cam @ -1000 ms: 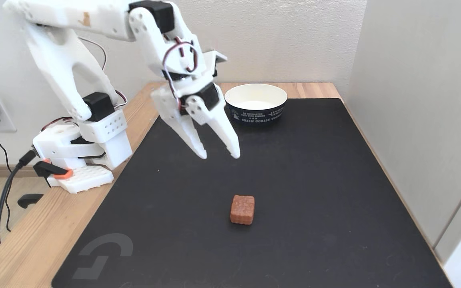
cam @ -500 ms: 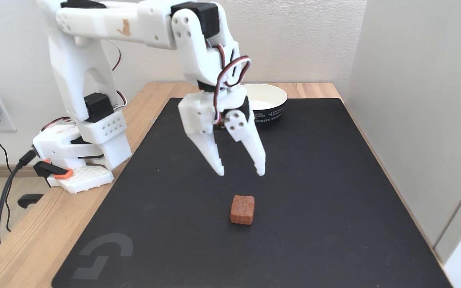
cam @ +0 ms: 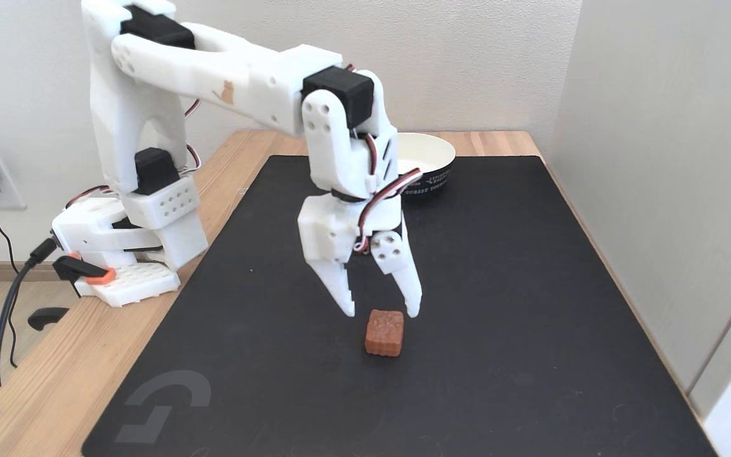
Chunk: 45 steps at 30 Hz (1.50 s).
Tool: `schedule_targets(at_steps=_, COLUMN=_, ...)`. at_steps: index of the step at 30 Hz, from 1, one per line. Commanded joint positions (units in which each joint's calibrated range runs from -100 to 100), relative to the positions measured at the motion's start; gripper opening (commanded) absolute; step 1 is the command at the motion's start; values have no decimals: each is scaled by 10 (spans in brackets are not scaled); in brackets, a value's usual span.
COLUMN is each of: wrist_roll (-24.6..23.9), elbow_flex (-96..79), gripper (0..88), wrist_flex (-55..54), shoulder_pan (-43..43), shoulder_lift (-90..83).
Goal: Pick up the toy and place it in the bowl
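The toy (cam: 384,332), a small reddish-brown block with an embossed top, lies on the black mat near the middle of the fixed view. My white gripper (cam: 381,312) hangs open just behind and above it, one fingertip to each side of the toy's far edge, nothing held. The bowl (cam: 428,166), white inside and dark navy outside with white print, stands at the mat's far edge, partly hidden behind my wrist.
A black mat (cam: 530,304) covers most of the wooden table (cam: 35,393). My arm's base (cam: 127,254) is clamped at the table's left edge, with cables hanging off. A grey panel (cam: 670,190) walls the right side.
My arm has swung forward and down from near the bowl. The open gripper has dropped to just above the toy. Toy and bowl have not moved.
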State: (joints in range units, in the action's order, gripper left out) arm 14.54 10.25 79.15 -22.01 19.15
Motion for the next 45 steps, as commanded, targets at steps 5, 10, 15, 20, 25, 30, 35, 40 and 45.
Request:
schedule_targets(at_steps=5, wrist_roll=2, elbow_flex=17, gripper=238, wrist_flex=-44, shoulder_pan=1, shoulder_lift=55)
schedule_targets(at_steps=10, wrist_roll=0, elbow_flex=20, gripper=231, wrist_flex=-51, shoulder_pan=1, shoulder_lift=97)
schedule_targets(at_steps=15, wrist_roll=-2, elbow_flex=16, gripper=156, wrist_flex=-54, shoulder_pan=2, shoulder_lift=103)
schedule_targets(at_steps=20, wrist_roll=-2, elbow_flex=16, gripper=25, wrist_flex=-54, shoulder_pan=6, shoulder_lift=94)
schedule_targets(at_steps=25, wrist_roll=-8, elbow_flex=21, gripper=23, wrist_flex=-54, shoulder_pan=19, shoulder_lift=56)
schedule_targets(at_steps=30, wrist_roll=-66, elbow_flex=13, gripper=23, wrist_flex=-118, shoulder_pan=119, shoulder_lift=-82)
schedule_targets(at_steps=35, wrist_roll=-125, elbow_flex=12, gripper=23, wrist_flex=-199, shoulder_pan=239, shoulder_lift=-187)
schedule_targets(at_steps=40, wrist_roll=-198, elbow_flex=-72, gripper=23, wrist_flex=-311, shoulder_pan=343, shoulder_lift=-227)
schedule_targets(at_steps=45, wrist_roll=-260, elbow_flex=-309, gripper=23, wrist_flex=-524, shoulder_pan=434, shoulder_lift=-291)
